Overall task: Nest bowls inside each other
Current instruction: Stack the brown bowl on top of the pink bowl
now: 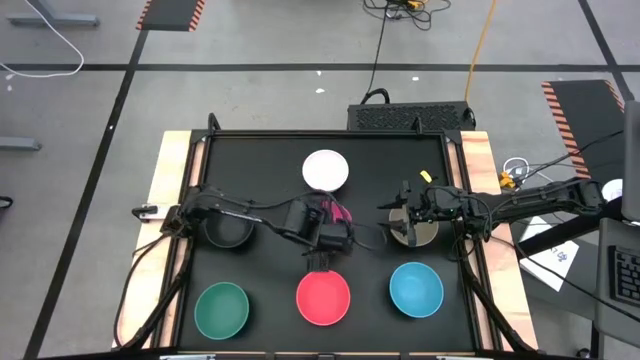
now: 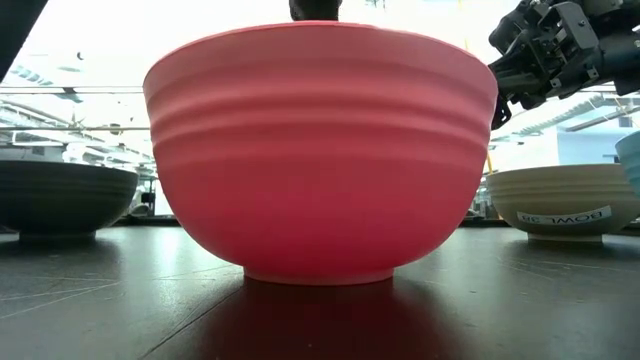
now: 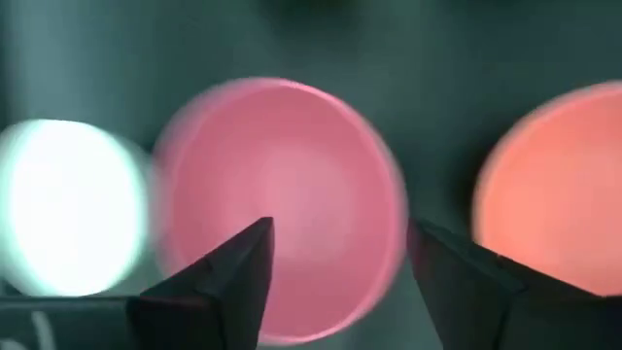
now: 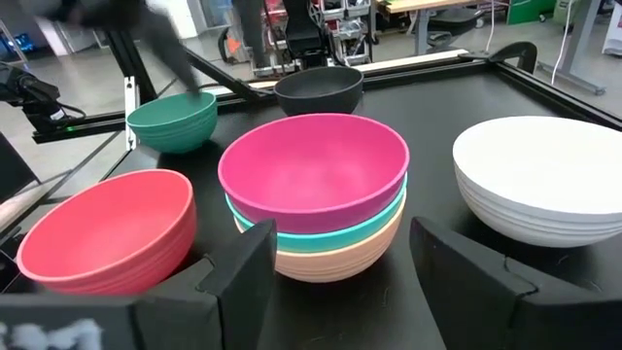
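Note:
A stack of three bowls, magenta in teal in orange, stands at the table's middle. My left gripper hovers open above it. In the left wrist view one finger is over the magenta bowl's inside and the other is outside its rim. My right gripper is open and empty above the taupe bowl, which also shows in the low view. The white, black, green, red and blue bowls stand singly on the table.
The black table top has a raised frame around it and wooden side strips. The red bowl fills the low view. The room behind the table holds desks and other equipment.

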Action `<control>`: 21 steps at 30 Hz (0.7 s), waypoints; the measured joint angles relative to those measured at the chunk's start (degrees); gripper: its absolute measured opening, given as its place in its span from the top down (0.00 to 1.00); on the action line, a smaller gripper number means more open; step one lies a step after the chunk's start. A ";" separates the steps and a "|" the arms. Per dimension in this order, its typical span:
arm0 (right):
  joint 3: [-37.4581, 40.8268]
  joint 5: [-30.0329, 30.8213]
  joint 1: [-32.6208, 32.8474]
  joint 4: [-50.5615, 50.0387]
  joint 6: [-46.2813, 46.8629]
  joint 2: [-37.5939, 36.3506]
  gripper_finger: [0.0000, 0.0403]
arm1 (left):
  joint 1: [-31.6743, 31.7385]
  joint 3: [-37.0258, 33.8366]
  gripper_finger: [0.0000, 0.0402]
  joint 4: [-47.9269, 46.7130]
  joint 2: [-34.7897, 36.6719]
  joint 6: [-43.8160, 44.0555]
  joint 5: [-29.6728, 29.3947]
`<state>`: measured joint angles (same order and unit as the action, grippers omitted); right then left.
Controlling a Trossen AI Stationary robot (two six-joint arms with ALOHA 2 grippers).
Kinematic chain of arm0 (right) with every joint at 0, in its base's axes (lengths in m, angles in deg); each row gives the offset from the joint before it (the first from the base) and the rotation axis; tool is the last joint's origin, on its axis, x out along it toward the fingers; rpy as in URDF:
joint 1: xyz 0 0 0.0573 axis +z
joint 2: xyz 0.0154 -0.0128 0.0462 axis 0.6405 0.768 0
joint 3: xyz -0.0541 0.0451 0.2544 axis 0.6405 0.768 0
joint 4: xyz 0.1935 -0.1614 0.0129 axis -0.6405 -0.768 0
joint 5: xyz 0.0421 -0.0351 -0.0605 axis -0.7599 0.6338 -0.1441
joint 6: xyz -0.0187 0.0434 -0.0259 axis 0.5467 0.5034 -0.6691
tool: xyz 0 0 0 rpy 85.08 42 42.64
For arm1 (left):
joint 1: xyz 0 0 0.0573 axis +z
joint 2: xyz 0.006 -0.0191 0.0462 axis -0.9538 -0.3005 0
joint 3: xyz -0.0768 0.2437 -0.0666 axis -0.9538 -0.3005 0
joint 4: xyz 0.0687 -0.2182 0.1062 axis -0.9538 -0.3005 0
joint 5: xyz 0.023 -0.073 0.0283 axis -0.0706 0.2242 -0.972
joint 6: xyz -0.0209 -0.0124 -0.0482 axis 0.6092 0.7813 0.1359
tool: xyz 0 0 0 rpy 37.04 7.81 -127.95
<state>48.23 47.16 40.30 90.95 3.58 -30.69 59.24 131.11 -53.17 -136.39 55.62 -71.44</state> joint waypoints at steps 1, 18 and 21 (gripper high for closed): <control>0.00 0.00 0.00 -0.02 0.00 0.00 0.43 | -0.03 1.84 0.38 -0.80 0.64 -0.31 -2.35; 0.04 -0.02 0.02 -0.37 -0.20 -0.57 0.43 | -3.28 -24.93 0.35 17.80 34.20 -2.42 -16.49; 0.04 0.00 0.02 -0.34 -0.21 -0.57 0.43 | -3.29 -38.53 0.35 30.87 42.80 -4.50 -16.09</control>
<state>48.26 47.16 40.32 90.60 3.37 -31.26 55.95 92.58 -22.30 -93.59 51.11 -87.53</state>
